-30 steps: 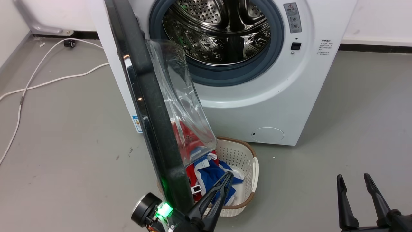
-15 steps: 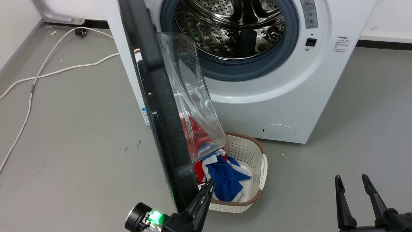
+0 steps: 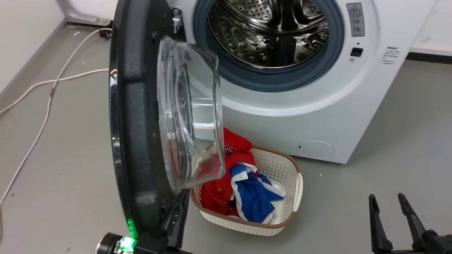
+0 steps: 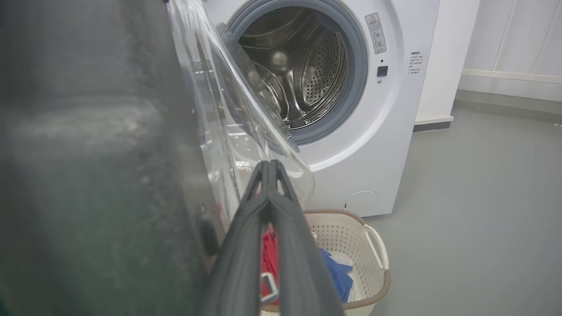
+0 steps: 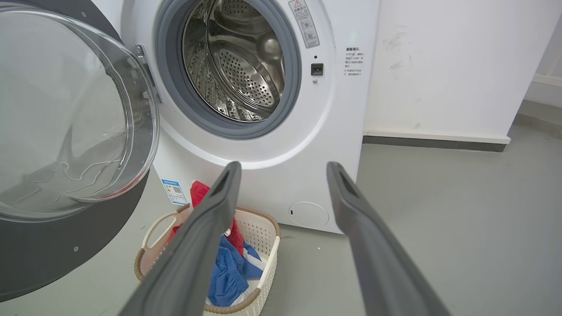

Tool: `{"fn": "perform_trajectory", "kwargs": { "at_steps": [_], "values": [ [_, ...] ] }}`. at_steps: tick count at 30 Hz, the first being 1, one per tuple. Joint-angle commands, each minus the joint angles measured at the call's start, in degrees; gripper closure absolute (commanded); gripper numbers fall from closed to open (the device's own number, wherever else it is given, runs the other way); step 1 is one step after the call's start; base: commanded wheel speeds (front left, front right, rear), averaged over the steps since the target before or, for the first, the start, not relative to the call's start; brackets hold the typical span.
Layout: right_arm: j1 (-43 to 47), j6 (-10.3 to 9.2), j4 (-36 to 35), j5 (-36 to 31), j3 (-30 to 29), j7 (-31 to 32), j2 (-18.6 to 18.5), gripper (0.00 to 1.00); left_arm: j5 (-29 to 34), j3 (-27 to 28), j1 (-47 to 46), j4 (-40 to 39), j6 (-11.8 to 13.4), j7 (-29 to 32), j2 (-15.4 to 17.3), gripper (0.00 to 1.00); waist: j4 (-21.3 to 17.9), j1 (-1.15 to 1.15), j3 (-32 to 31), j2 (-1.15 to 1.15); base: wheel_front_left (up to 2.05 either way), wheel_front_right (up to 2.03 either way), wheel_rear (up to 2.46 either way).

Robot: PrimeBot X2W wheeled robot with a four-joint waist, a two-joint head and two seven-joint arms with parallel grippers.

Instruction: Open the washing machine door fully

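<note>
Bright, even indoor light, only soft shadows on the floor beside the washing machine; glints on the steel drum, pale reflections on the washing machine door glass, a green glow at its lower rim. Left wrist view: door close up is a dark out-of-focus smear, left gripper soft too. Wrist views lean and bend slightly at the edges.
</note>
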Motion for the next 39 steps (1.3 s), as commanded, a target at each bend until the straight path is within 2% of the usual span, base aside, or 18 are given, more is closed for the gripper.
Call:
{"fn": "perform_trajectory", "kwargs": {
  "at_steps": [1, 13, 27, 39],
  "values": [
    [0.4, -0.01, -0.2, 0.2, -0.1, -0.1, 0.1, 0.00, -0.4, 1.6, 0.8, -0.4, 0.9, 0.1, 0.4, 1.00, 0.4, 0.00, 0.1, 0.00, 0.00, 0.00, 0.00],
    [0.0, -0.01, -0.1, -0.2, 0.0, -0.1, 0.1, 0.00, -1.6, 11.3, 3.2, -1.2, 2.8, 0.1, 1.4, 1.00, 2.0, 0.00, 0.7, 0.00, 0.00, 0.00, 0.00],
    [-1.6, -0.01, -0.5, -1.1, -0.1, -0.1, 0.1, 0.00, -2.4, 25.5, 1.5, -0.4, 5.1, 0.1, 2.3, 1.00, 1.2, 0.00, 2.8, 0.00, 0.00, 0.00, 0.00],
    [-3.1, -0.01, -1.2, -2.3, -0.8, -0.1, 0.1, 0.00, -3.4, 36.1, -3.0, 3.0, 3.3, 0.1, 3.6, 1.00, 0.9, 0.00, 6.4, 0.00, 0.00, 0.00, 0.00]
  ]
}}
